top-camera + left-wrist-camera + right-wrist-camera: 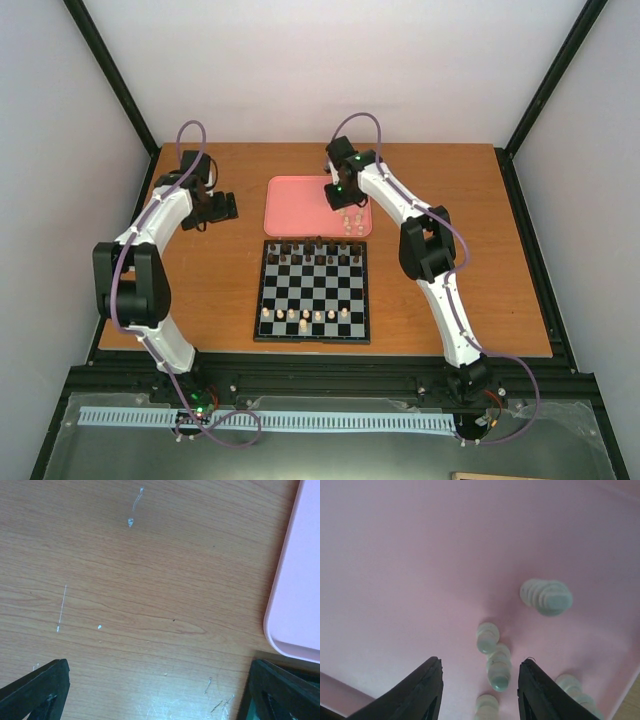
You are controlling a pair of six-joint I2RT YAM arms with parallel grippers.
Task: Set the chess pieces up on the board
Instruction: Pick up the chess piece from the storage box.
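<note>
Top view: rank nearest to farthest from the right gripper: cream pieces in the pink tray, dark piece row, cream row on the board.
1. Cream pieces in the pink tray, right at the right gripper, on the tray's right side.
2. Dark piece row, along the far edge of the board.
3. Cream row, along the board's near edge.

Pink tray (pixel 295 205), cream chess pieces (pixel 498 667), black-and-white checkered board (pixel 312 290).

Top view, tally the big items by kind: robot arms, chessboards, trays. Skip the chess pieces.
Robot arms: 2, the left arm and the right arm
Chessboard: 1
Pink tray: 1
Total: 4
</note>
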